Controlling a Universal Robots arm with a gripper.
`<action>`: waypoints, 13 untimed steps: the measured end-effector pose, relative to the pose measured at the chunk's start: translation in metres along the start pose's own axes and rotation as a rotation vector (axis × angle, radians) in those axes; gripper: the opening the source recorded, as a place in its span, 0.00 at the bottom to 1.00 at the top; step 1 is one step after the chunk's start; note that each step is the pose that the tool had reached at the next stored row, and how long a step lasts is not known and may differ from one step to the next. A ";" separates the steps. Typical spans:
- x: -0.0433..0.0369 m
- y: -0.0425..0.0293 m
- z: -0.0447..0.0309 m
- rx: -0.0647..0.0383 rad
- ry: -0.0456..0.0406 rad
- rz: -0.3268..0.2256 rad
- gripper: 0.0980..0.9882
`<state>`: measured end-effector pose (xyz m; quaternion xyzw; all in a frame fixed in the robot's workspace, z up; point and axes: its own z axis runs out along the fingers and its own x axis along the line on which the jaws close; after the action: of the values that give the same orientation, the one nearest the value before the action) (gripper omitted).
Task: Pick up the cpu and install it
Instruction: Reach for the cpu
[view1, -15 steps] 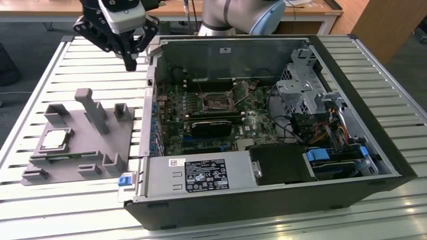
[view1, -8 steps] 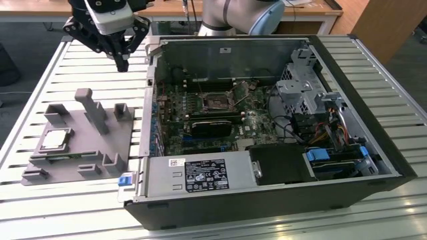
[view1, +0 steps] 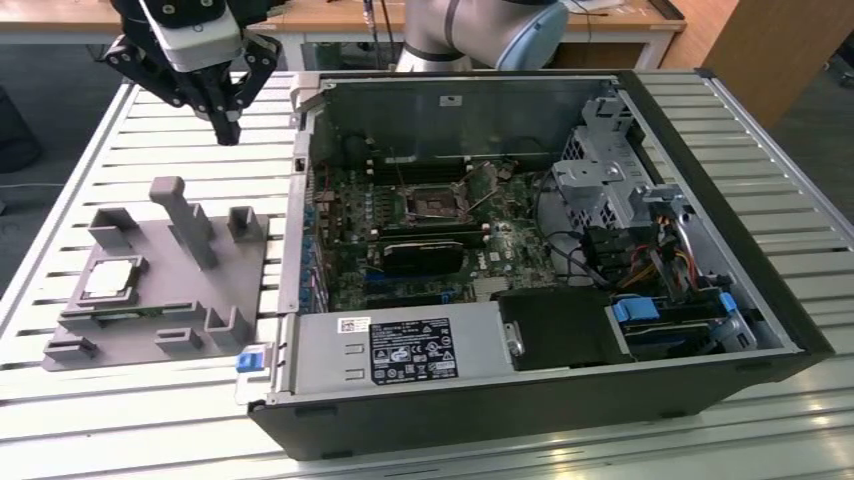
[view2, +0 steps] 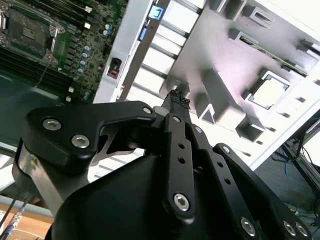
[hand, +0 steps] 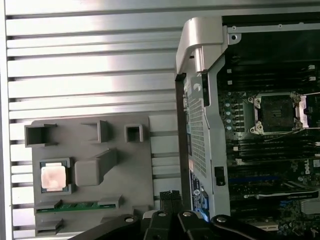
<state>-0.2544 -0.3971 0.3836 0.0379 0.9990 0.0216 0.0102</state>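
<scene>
**Cpu rests in the fixture plate, claw empty above the table**

Cpu (view1: 110, 279) lies flat in a square pocket of the grey fixture plate (view1: 167, 292), low on the exterior view's left, its silvery top facing up. In both wrist views it sits in that same pocket (hand: 53, 177) (view2: 269, 93), beside a raised block of the plate.

The gripper (view1: 227, 132) hangs at the upper left of the exterior view, above the slatted table (view1: 80, 420) and well apart from the chip. Its black fingers are pressed together to a point and pinch nothing.

On the exterior view's right of the plate, the open computer case (view1: 441, 100) lies on its side. On the motherboard inside, the processor socket (view1: 437, 205) shows as a dark square at mid-frame.
</scene>
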 end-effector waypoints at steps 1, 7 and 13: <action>0.0019 -0.0001 0.0001 0.000 0.0002 0.000 0.01; 0.0141 -0.0007 0.0011 0.000 0.0012 0.000 0.01; 0.0271 -0.0012 0.0019 0.000 0.0020 0.000 0.01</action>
<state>-0.2815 -0.3962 0.3811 0.0379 0.9990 0.0215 0.0092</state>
